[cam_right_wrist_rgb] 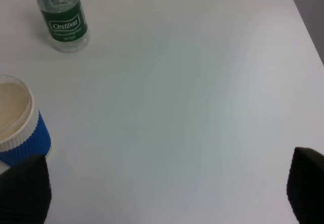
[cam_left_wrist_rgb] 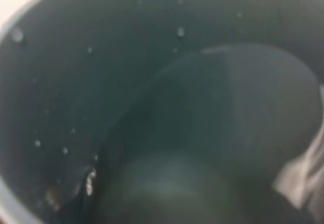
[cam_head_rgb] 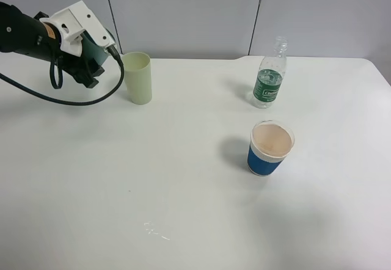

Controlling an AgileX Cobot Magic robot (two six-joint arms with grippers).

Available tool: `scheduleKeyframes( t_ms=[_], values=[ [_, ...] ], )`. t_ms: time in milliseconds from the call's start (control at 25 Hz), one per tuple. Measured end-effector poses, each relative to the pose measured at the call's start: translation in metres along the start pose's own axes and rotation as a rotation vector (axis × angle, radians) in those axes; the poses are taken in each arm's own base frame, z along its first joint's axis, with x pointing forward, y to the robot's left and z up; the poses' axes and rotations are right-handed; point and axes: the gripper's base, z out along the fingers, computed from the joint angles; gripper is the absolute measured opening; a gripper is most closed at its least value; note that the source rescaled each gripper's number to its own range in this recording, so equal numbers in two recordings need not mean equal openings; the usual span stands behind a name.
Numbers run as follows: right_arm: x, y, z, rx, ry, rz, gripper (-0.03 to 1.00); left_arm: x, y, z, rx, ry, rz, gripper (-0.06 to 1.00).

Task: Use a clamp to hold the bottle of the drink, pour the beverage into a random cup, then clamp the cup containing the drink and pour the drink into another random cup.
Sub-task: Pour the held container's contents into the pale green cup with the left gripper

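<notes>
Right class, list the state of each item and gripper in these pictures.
teal tumbler: tilted, held, droplets inside
left gripper: shut on teal tumbler
pale tumbler: upright on table
bottle: upright on table
blue cup: upright on table
right gripper: open, empty

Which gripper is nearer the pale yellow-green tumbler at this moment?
Left. The left gripper holds the teal tumbler tipped beside the pale yellow-green tumbler, at its rim. The right gripper hangs open by the blue cup and bottle, across the table.

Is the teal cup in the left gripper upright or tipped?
Tipped: the teal cup lies almost sideways in the left gripper, mouth toward the pale yellow-green tumbler.
</notes>
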Motion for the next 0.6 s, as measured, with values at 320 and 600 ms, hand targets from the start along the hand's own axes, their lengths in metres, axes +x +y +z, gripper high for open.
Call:
scheduleKeyframes(
  t_ms=[320, 600],
  values=[
    [0.0, 0.0, 0.0, 0.0, 0.0, 0.0, 0.85, -0.004, 0.005, 0.01, 0.013, 0.03, 0.007, 0.0],
    [0.0, 0.0, 0.0, 0.0, 0.0, 0.0, 0.85, -0.004, 0.006, 0.017, 0.028, 0.056, 0.022, 0.0]
  ],
)
